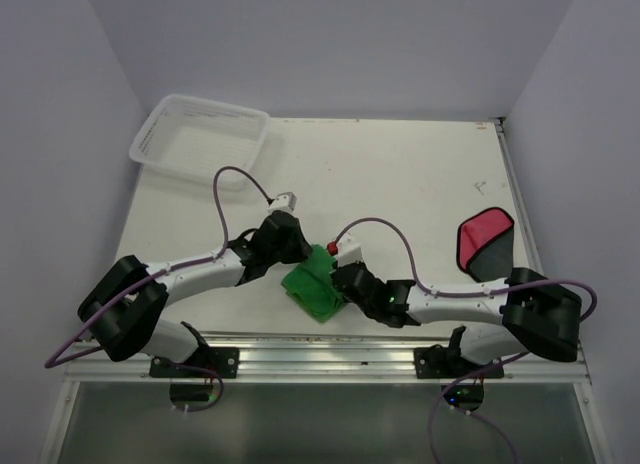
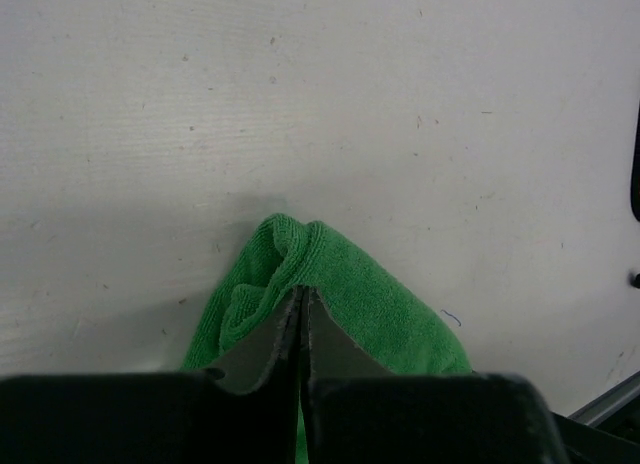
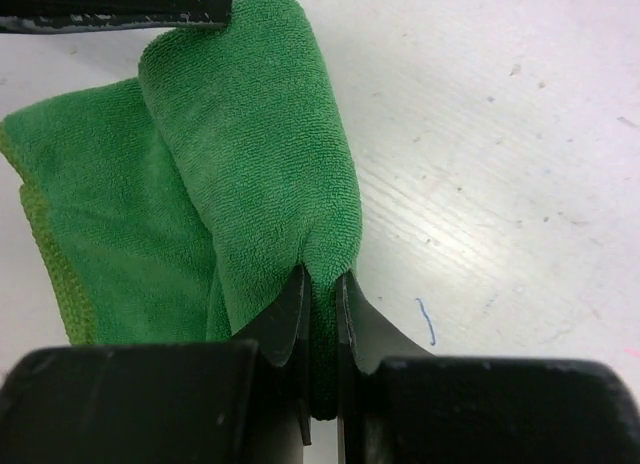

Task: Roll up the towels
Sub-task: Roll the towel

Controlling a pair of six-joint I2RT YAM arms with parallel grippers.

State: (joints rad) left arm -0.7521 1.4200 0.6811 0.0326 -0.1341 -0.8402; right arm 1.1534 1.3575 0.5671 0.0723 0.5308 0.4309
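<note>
Fingertips of the left gripper point(image 2: 300, 296) and right gripper point(image 3: 320, 284) pinch one bright green terry-cloth towel point(image 1: 313, 284).
Both pairs are pressed together on folds of the cloth, which lies on the white table point(image 1: 400, 174) between them. A red towel with a dark grey underside point(image 1: 487, 242) lies well apart, beyond the right gripper.

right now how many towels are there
2. The green towel lies at the front middle, pinched by the left gripper and the right gripper. The red towel lies apart at the right edge of the table. None in the basket.
</note>
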